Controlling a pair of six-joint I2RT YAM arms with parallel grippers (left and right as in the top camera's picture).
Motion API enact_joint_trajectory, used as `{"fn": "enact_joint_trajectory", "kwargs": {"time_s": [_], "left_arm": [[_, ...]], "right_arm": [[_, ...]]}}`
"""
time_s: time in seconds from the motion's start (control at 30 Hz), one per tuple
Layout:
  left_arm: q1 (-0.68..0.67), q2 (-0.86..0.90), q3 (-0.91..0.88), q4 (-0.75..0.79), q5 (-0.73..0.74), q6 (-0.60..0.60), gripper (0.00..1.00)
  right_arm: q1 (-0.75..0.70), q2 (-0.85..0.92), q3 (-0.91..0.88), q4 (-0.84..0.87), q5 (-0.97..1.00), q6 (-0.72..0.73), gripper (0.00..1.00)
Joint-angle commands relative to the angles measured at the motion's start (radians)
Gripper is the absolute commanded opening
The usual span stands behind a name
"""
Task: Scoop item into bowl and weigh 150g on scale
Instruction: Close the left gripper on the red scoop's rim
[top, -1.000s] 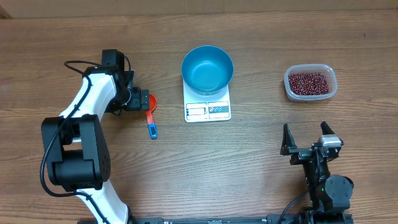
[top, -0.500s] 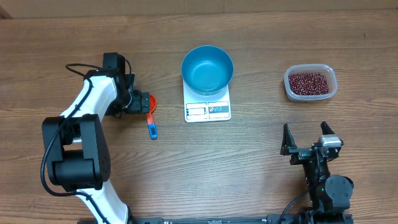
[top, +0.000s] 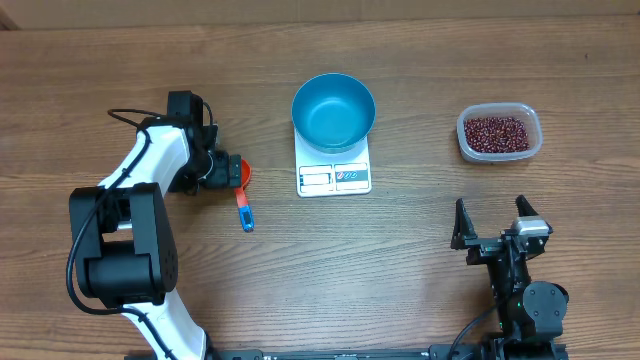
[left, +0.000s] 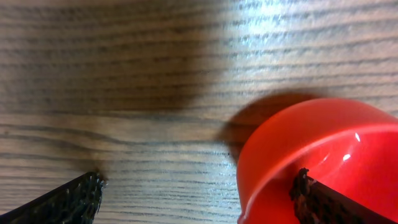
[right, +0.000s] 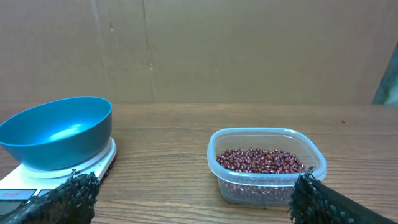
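Note:
The bright blue bowl stands on the white scale at the table's centre, and the bowl looks empty. The dark red beans fill a clear tub at the right. A red scoop with a blue handle lies left of the scale. My left gripper is open at the scoop's red cup; one fingertip is over the cup, the other over bare wood. My right gripper is open near the front edge, holding nothing.
The left arm bends across the table's left side. A brown cardboard wall stands behind the table. Bare wood lies between the scale and the tub.
My left gripper has slid slightly toward the front edge, and the scoop has shifted a little the same way. The right arm has not moved.

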Motion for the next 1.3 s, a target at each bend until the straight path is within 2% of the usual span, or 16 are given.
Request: {"fn": "enact_joint_trajectory", "kwargs": {"time_s": [0.0,1.27], "left_arm": [[-0.001,0.012,-0.010,0.004,0.001,-0.021,1.00],[-0.001,0.012,-0.010,0.023,0.001,-0.021,1.00]], "right_arm": [[0.002,-0.010,-0.010,0.006,0.013,-0.005,1.00],[0.002,-0.010,-0.010,0.006,0.013,-0.005,1.00]]}}
